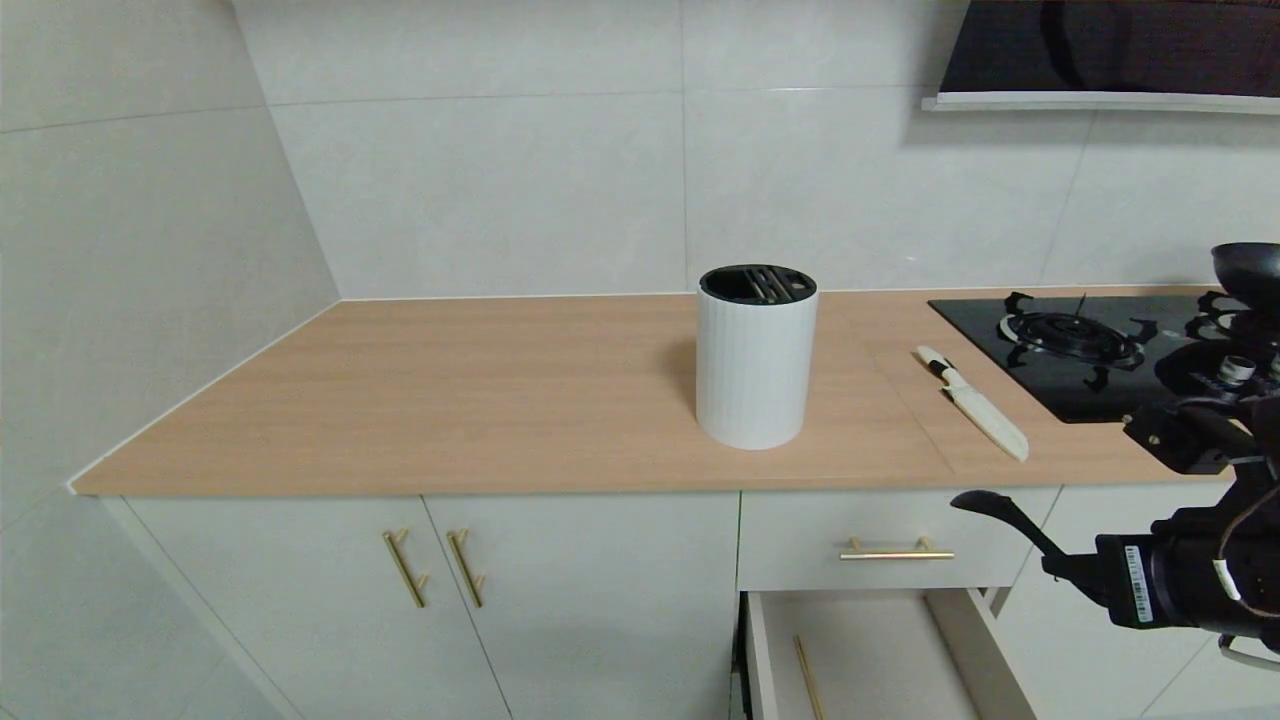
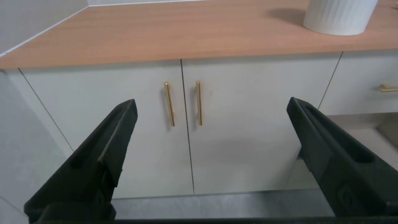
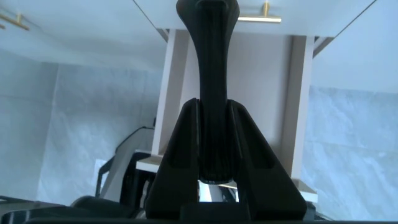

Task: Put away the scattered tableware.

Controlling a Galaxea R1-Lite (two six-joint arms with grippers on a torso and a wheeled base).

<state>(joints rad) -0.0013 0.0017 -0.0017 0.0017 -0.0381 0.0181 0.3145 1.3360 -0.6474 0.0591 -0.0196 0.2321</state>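
Drawer point(image 1: 962, 645): we see it open under the worktop point(image 1: 450, 390), below the holder point(image 1: 756, 365) and to its right, with a slim gold stick point(image 1: 808, 680) inside.
Right gripper point(image 1: 1065, 565): low and well to the right of the holder, jaws pinching a black utensil point(image 1: 995, 508).
Left gripper point(image 2: 211, 106): jaws spread and holding nothing, facing the cupboard doors point(image 2: 186, 118) left of and below the holder.
Knife point(image 1: 975, 403): flat on the worktop, just right of the holder.
Step in hand: we judge the utensil belongs in the open drawer.
Doing it well: we would bring it over the drawer, clear of the sides, turn it flat, then lower it before letting go.
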